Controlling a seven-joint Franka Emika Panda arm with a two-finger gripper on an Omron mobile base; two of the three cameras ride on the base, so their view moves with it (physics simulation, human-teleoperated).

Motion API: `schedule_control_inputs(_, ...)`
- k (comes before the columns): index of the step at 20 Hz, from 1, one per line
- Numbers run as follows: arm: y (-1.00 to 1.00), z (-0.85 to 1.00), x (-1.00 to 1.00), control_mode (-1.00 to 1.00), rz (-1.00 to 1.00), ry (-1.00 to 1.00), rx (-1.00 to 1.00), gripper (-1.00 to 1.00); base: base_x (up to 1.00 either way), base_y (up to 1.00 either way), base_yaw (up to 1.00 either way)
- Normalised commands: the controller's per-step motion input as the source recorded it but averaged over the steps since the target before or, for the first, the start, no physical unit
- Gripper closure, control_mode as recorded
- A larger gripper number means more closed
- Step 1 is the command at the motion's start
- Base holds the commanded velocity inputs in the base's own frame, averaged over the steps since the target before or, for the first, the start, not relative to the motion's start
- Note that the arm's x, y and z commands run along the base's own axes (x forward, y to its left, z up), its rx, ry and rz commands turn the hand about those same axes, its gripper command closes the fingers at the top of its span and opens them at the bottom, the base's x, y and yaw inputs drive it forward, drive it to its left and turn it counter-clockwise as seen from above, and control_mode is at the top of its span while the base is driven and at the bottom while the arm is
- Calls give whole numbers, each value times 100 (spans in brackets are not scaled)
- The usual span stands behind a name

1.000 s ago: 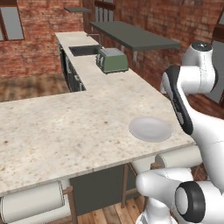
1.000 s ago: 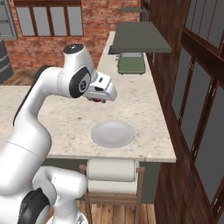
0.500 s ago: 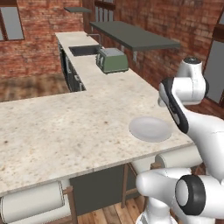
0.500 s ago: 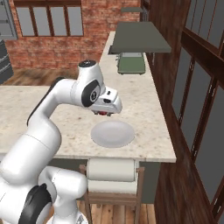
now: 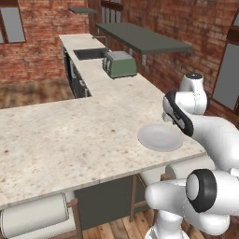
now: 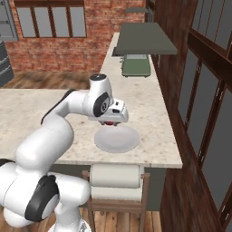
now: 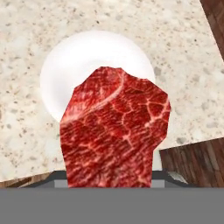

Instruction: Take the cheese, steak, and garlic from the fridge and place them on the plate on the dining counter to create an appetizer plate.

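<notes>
My gripper [image 6: 111,122] is shut on the steak [image 7: 114,131], a dark-red marbled slab that hangs between the fingers and hides their tips in the hand view. The steak [image 6: 108,123] hovers over the round pale plate [image 6: 117,138]. The plate [image 5: 160,138] lies bare on the beige speckled dining counter [image 5: 70,135], near its right front corner. In the hand view the plate [image 7: 70,57] sits directly behind the steak. Cheese, garlic and fridge are out of view.
A green toaster [image 5: 120,64] stands further back on the counter, past it a sink [image 5: 91,53], with a dark grey shelf [image 5: 140,37] above. Stools with white rolled cushions [image 6: 115,176] stand under the front edge. The counter edge and wooden floor [image 7: 197,162] lie close to the plate.
The arm has swung forward and down, carrying the steak from higher up to just over the plate. The plate has stayed in place.
</notes>
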Motion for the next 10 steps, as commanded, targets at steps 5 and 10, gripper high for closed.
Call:
schedule_control_inputs(5, -6, -45, 24, -100, 5, 6, 0, 100, 0, 0, 0)
schedule_control_inputs(10, -21, -36, 15, -100, 3, 9, 0, 100, 0, 0, 0)
